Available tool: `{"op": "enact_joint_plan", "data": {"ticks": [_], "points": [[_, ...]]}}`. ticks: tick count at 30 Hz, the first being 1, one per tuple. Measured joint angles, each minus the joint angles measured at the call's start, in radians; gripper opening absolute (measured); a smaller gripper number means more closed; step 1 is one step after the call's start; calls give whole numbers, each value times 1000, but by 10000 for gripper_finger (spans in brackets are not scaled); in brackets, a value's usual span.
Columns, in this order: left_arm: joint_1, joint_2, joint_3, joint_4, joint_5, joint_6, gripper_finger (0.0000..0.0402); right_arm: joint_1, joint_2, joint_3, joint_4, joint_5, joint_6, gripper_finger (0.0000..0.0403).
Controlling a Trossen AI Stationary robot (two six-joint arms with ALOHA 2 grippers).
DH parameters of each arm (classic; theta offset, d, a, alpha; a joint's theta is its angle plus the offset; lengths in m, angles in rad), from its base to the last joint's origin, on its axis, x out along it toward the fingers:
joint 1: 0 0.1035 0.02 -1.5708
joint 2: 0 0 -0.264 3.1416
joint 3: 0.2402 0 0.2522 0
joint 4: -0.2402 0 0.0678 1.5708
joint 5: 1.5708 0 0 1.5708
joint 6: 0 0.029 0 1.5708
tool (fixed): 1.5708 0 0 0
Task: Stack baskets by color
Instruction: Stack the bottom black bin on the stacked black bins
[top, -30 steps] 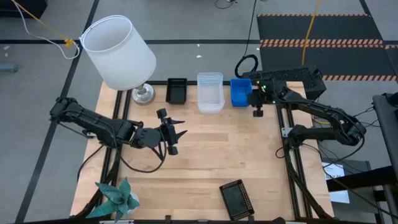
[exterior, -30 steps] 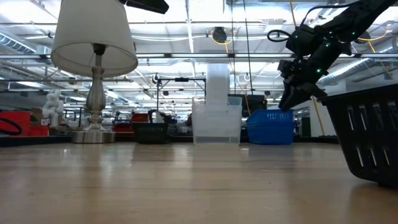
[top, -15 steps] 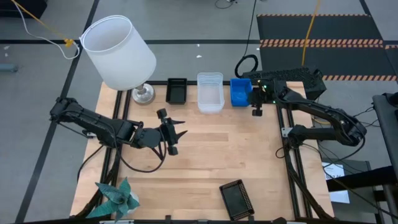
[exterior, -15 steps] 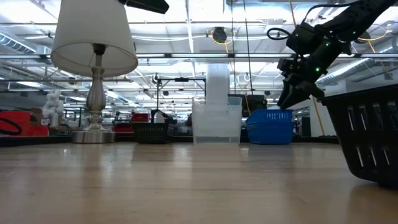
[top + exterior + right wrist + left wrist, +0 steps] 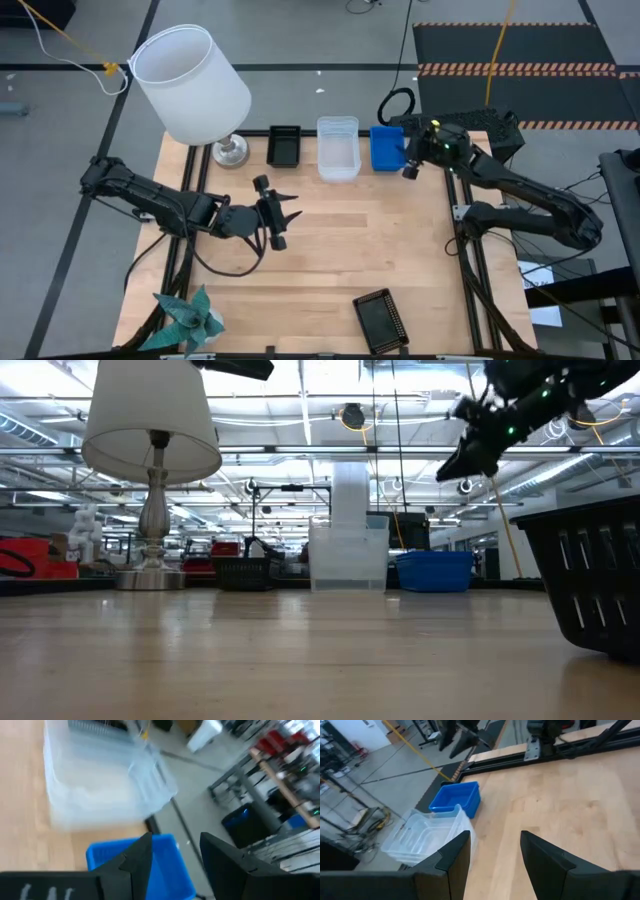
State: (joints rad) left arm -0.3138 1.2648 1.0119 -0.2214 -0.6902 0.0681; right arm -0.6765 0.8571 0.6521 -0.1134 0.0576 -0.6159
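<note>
Beside the white lamp [image 5: 192, 85] along the table's far edge stand three basket groups: one black basket [image 5: 284, 146], one clear stack [image 5: 337, 148], one blue stack [image 5: 386, 148]. One more black basket [image 5: 380, 320] lies well apart, plus one teal potted plant.

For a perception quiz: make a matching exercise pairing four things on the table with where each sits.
Things:
1. blue basket
2. clear basket
3. lone black basket
4. lamp

Places:
A. near edge of the table
B. far-left corner
C. middle of the far-edge row
D. right end of the far-edge row

Pairs: 1-D, 2-C, 3-A, 4-B
</note>
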Motion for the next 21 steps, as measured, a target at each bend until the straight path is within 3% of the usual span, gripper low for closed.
{"op": "enact_joint_plan", "data": {"ticks": [7, 14, 21], "points": [[0, 0, 0, 68, 72, -1, 177, 115, -103, 2, 40, 52, 57, 158], [-17, 25, 12, 126, 98, 1, 177, 197, -118, 50, 33, 51, 133, 157], [-52, 192, 205, 48, 153, 19, 177, 265, -117, 60, 35, 47, 129, 157]]}}
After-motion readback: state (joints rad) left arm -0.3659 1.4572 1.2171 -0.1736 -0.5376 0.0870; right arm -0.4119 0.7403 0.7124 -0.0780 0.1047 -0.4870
